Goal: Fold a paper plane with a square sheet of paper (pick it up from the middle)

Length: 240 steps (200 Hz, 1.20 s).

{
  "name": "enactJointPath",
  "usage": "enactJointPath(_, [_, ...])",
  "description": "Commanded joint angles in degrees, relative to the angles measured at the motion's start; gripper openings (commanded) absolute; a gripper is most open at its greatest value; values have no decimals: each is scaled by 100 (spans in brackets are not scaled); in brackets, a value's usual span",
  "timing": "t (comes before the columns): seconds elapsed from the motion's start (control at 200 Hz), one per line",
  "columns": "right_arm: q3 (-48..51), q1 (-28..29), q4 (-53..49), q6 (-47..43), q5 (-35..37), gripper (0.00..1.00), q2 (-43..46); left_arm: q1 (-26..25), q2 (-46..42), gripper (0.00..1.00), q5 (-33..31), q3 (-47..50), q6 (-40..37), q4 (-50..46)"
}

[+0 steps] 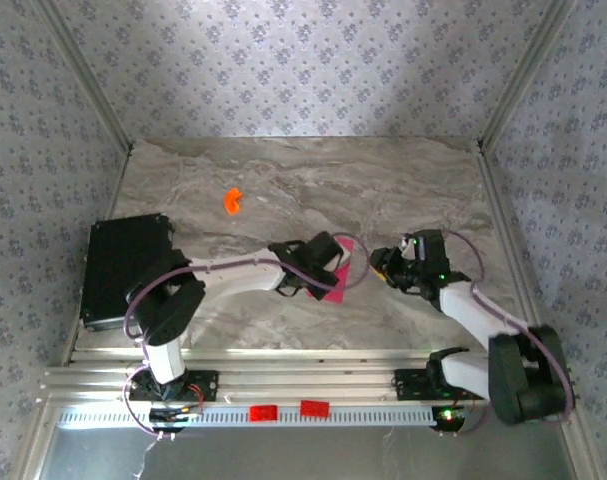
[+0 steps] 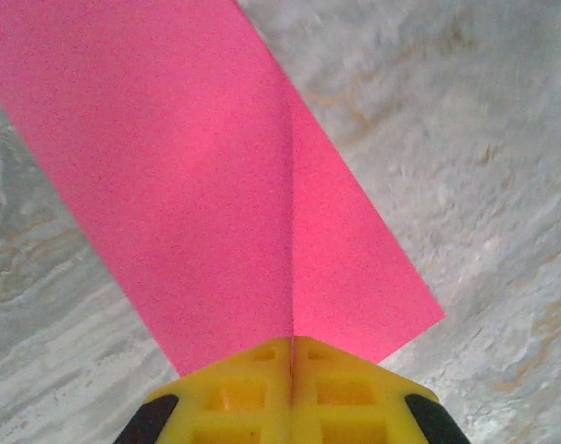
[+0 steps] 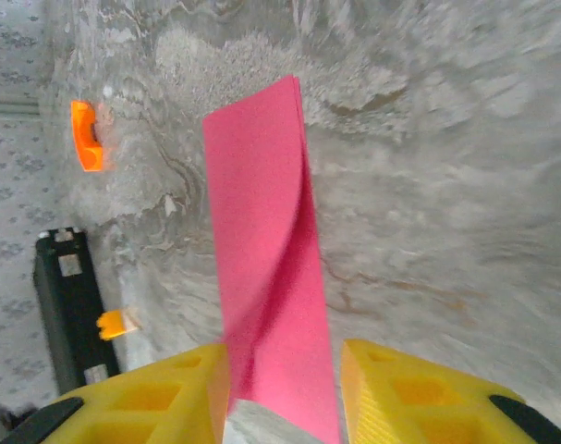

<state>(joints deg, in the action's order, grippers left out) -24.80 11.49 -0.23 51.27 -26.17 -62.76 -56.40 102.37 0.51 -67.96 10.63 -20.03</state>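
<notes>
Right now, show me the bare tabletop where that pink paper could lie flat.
Crowded: the centre, where the left gripper pinches the pink paper, with the right gripper just to the right of it; the black case fills the left side. Bare table: far right of the orange piece, and the near strip between the grippers and the table's edge.

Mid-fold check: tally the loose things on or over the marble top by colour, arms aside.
Pink: 1, the paper
Orange: 1, the plastic piece
Black: 1, the case
Total: 3
</notes>
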Motion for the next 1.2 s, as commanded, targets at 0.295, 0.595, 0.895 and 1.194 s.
enactJointPath(0.295, [451, -231, -883, -410, -414, 40, 877, 636, 345, 0, 2704, -57, 1201, 618])
enactJointPath(0.595, [132, 716, -417, -131, -399, 17, 32, 796, 408, 0, 2327, -147, 1304, 326])
enactJointPath(0.895, [-268, 1695, 207, 188, 243, 4, -1137, 797, 433, 0, 2259, -180, 1258, 195])
enactJointPath(1.194, [-665, 1893, -780, -291, 729, 2, -1948, 802, 454, 0, 2330, -197, 1323, 226])
